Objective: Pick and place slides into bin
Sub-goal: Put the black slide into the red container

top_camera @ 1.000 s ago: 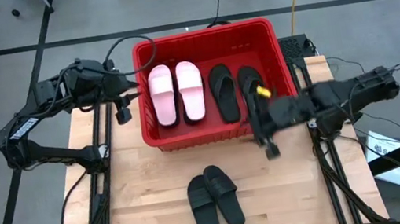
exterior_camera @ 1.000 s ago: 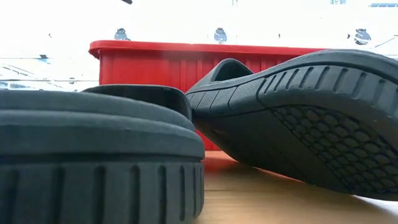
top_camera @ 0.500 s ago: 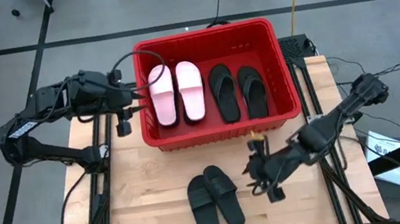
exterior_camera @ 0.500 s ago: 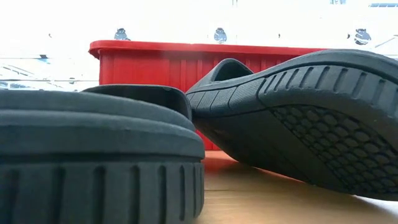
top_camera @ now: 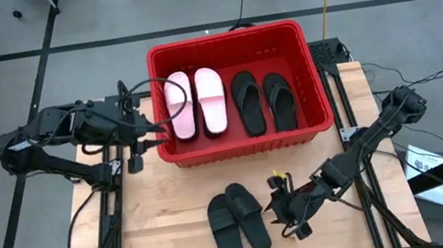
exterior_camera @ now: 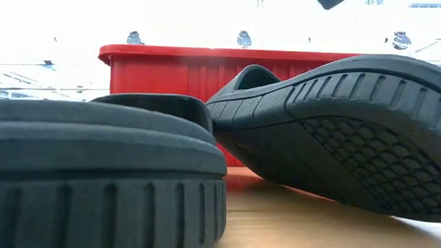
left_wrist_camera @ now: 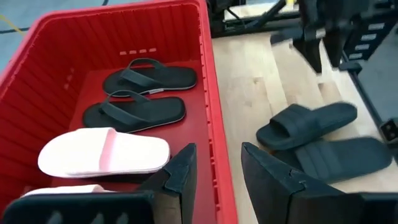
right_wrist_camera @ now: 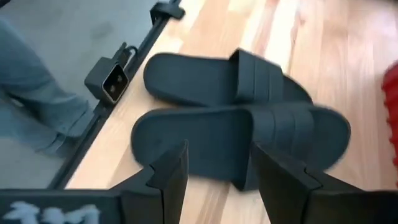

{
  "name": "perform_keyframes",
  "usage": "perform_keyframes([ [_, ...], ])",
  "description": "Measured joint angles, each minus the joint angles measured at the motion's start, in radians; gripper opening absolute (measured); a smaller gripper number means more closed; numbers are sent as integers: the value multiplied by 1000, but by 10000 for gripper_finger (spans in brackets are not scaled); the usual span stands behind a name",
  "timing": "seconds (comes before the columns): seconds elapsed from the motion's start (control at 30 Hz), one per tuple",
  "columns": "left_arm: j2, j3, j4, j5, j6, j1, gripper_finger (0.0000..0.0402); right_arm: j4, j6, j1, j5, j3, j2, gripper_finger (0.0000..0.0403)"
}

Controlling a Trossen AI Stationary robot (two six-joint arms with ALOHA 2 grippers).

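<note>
Black band slides [top_camera: 237,221] lie on the table — right end effector [top_camera: 287,214] just beside them, fingers parted, empty.

No legible text, brand, number or sign was found in any view. A pale label on the left arm [top_camera: 24,145] and a white sheet [top_camera: 423,162] beside the table's right edge carried marks that could not be read (too small). The white smear at the right wrist view's lower corner was likewise unreadable.
</note>
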Motion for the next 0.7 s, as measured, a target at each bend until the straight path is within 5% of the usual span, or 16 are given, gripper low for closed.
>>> perform_keyframes([
  [0.3, 0, 0, 6, -112, -107, -102, 124, 383, -202, 0, 128, -240, 0, 164],
  [0.7, 0, 0, 6, -128, -120, -120, 124, 751, -263, -1, 125, -407, 33, 164],
])
